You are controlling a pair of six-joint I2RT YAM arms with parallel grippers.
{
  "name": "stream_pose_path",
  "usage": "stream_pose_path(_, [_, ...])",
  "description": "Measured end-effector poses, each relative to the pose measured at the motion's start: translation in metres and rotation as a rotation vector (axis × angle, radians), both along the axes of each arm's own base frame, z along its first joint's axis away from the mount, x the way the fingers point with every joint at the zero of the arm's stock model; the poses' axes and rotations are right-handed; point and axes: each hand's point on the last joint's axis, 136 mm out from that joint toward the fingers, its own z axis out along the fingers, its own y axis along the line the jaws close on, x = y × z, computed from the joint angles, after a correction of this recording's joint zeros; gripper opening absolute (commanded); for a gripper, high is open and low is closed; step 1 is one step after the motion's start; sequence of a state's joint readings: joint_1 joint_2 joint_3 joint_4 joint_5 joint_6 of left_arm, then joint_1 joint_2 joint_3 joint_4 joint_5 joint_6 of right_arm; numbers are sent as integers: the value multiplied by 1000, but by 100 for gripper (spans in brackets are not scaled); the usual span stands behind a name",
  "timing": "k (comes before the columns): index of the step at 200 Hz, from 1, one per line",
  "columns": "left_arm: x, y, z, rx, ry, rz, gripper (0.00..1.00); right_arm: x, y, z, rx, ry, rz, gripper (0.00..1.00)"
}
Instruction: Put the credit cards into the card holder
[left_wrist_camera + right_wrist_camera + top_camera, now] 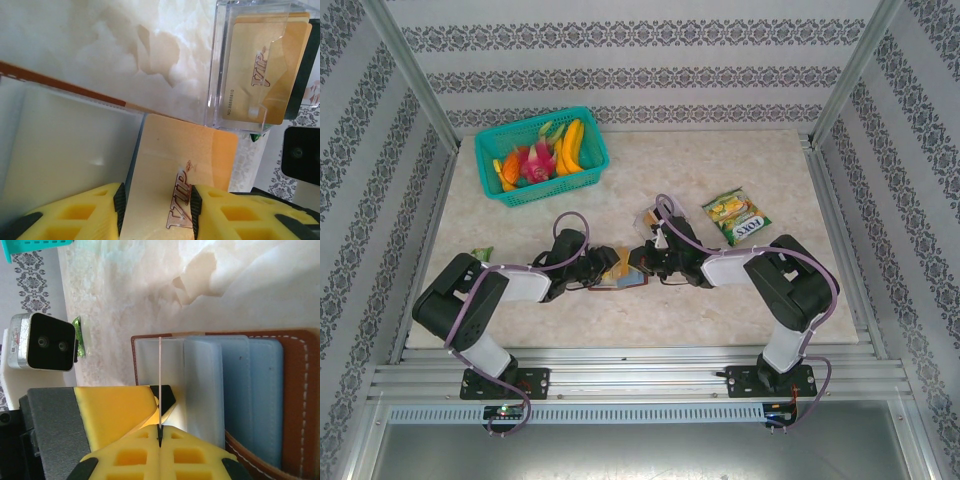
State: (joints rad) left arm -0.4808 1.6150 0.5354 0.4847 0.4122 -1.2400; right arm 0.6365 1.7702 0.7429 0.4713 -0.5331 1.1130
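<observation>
Closest, the left gripper (157,195) has its jaws apart about a gold card (185,150); whether they clamp it cannot be told. Just below them the holder (300,405) lies open, where the right gripper (160,434) is pinched together on a thin sheet (159,370). Ahead-right of the left gripper, a clear box (220,60) holds more cards (260,75). Beyond the right gripper lies a packet (736,217).

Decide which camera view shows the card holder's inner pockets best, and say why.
Right wrist: the card holder lies open close up, with its clear and blue pockets and stitched brown edge plain to see. Left wrist shows a brown edge and one pale pocket; top external shows a small, partly hidden patch.
</observation>
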Motion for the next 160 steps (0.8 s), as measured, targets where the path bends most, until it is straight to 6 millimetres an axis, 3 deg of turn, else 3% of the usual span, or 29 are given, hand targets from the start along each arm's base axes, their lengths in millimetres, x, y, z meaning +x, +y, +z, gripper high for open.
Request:
stream_pose_path(36, [0,4,0,-18,-11,9,31,1,-2,-2,1,7,-2,0])
stream_pose_path(160, [5,7,-4,-89,-18,29,24,7,-2,-11,5,30,4,0])
